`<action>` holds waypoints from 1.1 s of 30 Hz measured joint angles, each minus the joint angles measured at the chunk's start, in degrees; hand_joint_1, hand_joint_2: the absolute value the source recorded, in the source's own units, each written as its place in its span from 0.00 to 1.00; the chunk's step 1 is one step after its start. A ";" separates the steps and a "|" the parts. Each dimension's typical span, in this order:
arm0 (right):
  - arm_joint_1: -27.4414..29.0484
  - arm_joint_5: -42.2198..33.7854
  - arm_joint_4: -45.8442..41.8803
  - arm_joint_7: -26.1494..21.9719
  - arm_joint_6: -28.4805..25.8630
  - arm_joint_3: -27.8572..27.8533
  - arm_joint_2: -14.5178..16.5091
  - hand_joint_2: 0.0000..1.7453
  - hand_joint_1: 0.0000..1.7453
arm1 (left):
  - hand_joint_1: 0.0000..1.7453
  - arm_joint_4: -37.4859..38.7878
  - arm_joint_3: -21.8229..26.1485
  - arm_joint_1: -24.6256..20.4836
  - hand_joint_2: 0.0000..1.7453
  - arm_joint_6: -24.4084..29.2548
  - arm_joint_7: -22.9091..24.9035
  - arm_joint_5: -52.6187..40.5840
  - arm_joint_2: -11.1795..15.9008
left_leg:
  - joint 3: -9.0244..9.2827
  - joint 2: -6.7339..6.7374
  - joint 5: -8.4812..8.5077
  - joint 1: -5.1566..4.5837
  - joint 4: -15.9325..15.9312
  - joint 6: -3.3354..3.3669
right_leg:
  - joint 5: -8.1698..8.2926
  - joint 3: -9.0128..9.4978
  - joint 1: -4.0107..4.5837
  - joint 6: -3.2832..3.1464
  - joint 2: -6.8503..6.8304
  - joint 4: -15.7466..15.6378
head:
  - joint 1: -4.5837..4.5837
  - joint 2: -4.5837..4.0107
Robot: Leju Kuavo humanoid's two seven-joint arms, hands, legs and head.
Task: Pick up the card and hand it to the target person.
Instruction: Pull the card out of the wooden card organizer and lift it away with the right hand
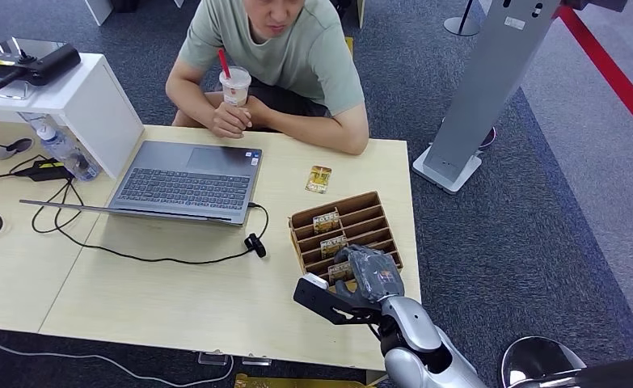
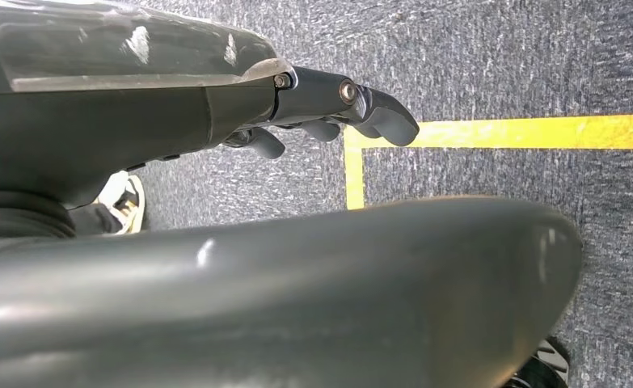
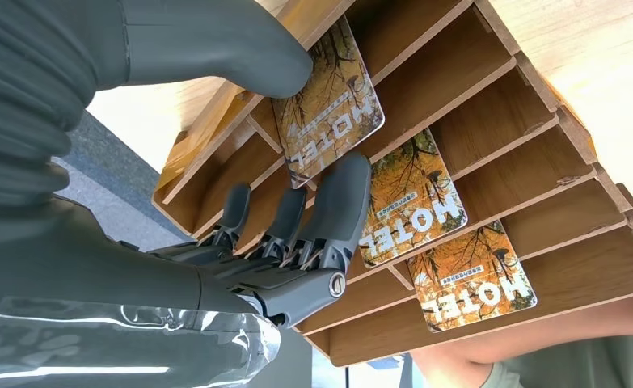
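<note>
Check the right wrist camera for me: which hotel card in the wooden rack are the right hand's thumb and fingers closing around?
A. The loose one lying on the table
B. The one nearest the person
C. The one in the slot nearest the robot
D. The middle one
C: the right hand brackets the nearest-slot card, thumb one side, fingers the other; the other two cards in the wooden rack sit apart.

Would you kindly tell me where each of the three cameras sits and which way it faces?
Head view: high on the body, looking forward and down at the table, wooden card rack and seated person; shows the right robot hand.
Left wrist view: behind the hanging left robot hand, facing carpet.
Right wrist view: behind the right robot hand, facing the rack's hotel cards.
Head and right wrist views share the rack.
</note>
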 joint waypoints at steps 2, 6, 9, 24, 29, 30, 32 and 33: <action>0.00 -0.01 0.00 0.00 0.00 0.00 0.00 1.00 0.52 | 0.00 0.00 0.00 0.00 0.00 0.00 0.00 0.00 0.00 | 0.00 0.00 0.00 0.00 0.00 0.00 | 0.00 0.00 0.00 0.00 0.00 0.00 | 0.00 0.00; 0.00 -0.07 0.00 0.00 0.02 0.00 0.00 1.00 0.51 | 0.00 0.00 0.00 0.00 0.00 0.00 0.00 0.00 0.00 | 0.00 0.00 0.00 0.00 0.00 0.00 | 0.00 0.00 0.00 0.00 0.00 0.00 | -0.01 0.00; 0.00 -0.15 0.00 0.00 0.02 0.00 0.00 1.00 0.50 | 0.00 0.00 0.00 0.00 0.00 0.00 0.00 0.00 0.00 | 0.00 0.00 0.00 0.00 0.00 0.00 | 0.00 0.00 0.00 0.00 0.00 0.00 | -0.01 0.00; 0.00 -0.62 0.00 0.01 0.03 0.00 -0.02 1.00 0.45 | 0.00 0.00 0.00 0.00 0.00 -0.01 0.13 0.00 0.00 | 0.00 0.00 0.00 0.00 0.00 0.00 | 0.00 0.00 0.00 0.00 0.00 0.00 | -0.02 0.00; 0.00 -0.67 0.00 0.14 0.10 0.00 -0.04 1.00 0.43 | 0.00 0.00 0.00 0.00 0.00 -0.03 0.30 0.00 0.00 | 0.00 0.00 0.00 0.00 0.00 0.00 | 0.00 0.00 0.00 0.00 0.00 0.00 | 0.00 0.00; 0.00 -0.68 0.00 0.20 0.12 0.00 -0.04 1.00 0.43 | 0.00 0.00 0.00 0.00 0.00 -0.03 0.31 0.00 0.00 | 0.00 0.00 0.00 0.00 0.00 0.00 | 0.00 0.00 0.00 0.00 0.00 0.00 | 0.00 0.00; 0.00 -0.69 0.00 0.31 0.13 0.00 -0.04 1.00 0.43 | 0.00 0.00 0.00 0.00 0.00 -0.05 0.31 -0.01 0.00 | 0.00 0.00 0.00 0.00 0.00 0.00 | 0.00 0.00 0.00 0.00 0.00 0.00 | 0.00 0.00; 0.00 -0.70 0.00 0.37 0.13 0.00 -0.05 1.00 0.43 | 0.00 0.00 0.00 0.00 0.00 -0.07 0.31 -0.02 0.00 | 0.00 0.00 0.00 0.00 0.00 0.00 | 0.00 0.00 0.00 0.00 0.00 0.00 | 0.00 0.00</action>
